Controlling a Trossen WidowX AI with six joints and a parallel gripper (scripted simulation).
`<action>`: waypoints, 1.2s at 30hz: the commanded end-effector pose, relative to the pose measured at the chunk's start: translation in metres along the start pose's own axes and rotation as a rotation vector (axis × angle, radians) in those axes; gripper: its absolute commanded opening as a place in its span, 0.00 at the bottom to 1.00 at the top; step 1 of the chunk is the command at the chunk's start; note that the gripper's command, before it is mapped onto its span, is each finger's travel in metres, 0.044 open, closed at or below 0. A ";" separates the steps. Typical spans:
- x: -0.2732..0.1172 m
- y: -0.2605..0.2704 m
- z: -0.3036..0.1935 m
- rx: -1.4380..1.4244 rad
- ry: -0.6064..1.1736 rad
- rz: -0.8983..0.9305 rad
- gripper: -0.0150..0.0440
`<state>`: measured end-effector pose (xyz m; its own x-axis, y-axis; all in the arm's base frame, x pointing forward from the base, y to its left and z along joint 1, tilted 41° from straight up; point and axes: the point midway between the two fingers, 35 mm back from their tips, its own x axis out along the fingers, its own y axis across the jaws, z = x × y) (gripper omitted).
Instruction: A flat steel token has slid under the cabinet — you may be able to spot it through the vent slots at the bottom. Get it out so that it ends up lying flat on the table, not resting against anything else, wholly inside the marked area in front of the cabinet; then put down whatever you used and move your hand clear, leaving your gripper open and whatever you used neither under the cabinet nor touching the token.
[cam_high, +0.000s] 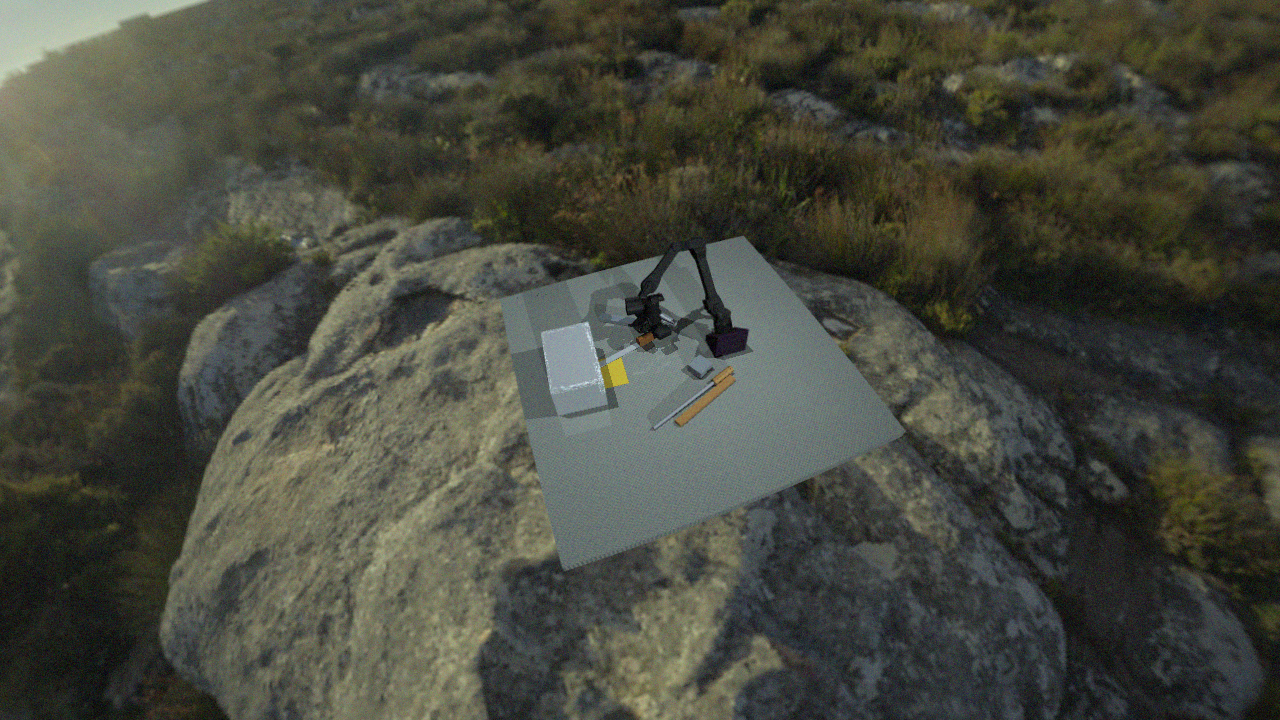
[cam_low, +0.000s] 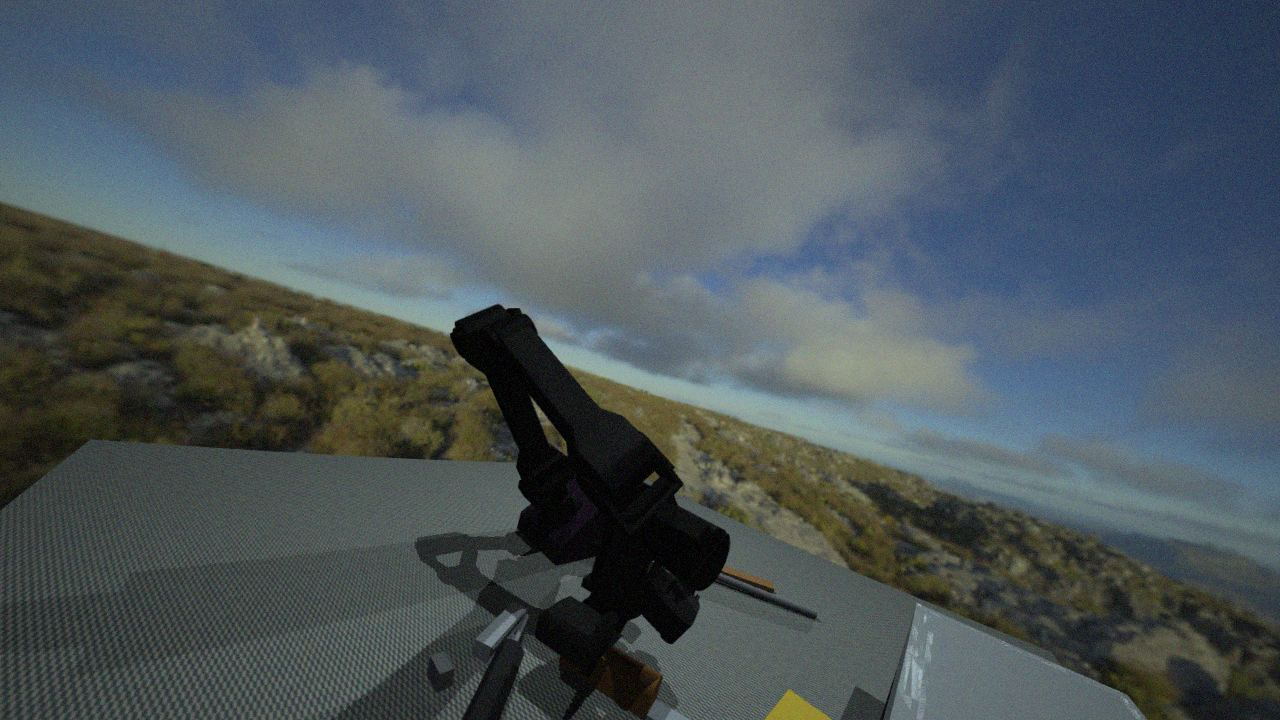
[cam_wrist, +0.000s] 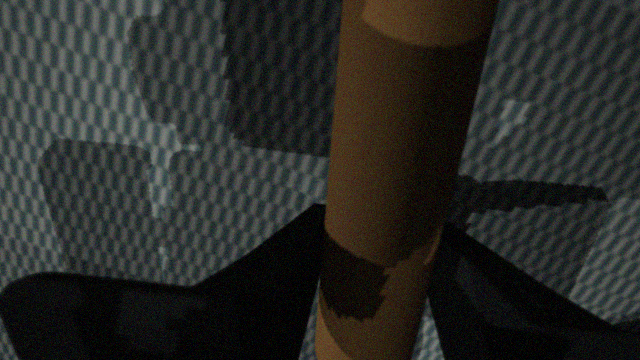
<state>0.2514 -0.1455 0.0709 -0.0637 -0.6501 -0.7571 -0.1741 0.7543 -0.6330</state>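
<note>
My gripper (cam_high: 656, 337) (cam_wrist: 373, 222) is shut on the orange handle (cam_high: 645, 341) (cam_low: 633, 685) (cam_wrist: 400, 130) of a tool, low over the table. The tool's pale shaft (cam_high: 623, 351) points toward the cabinet, its far end close to the cabinet's front side; whether it reaches underneath I cannot tell. The pale grey cabinet (cam_high: 571, 356) (cam_low: 1002, 676) stands on the table. The yellow marked area (cam_high: 616, 374) (cam_low: 793, 708) lies in front of it. The steel token is not visible in any view, and the vent slots cannot be made out.
A second tool with a grey rod (cam_high: 683, 405) (cam_low: 778, 603) lies beside an orange bar (cam_high: 705, 400). A small grey block (cam_high: 699, 366) lies near the arm's purple base (cam_high: 727, 341). Pale pieces (cam_low: 498, 629) (cam_low: 441, 669) and a dark rod (cam_low: 494, 687) lie beside the gripper.
</note>
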 end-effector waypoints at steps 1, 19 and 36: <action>0.001 0.000 -0.008 -0.007 0.005 -0.001 0.25; 0.001 -0.002 -0.029 -0.008 0.006 -0.001 0.25; 0.000 -0.002 -0.025 -0.001 0.001 0.000 0.59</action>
<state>0.2275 -0.1494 0.0763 -0.0647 -0.6504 -0.7569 -0.1754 0.7541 -0.6329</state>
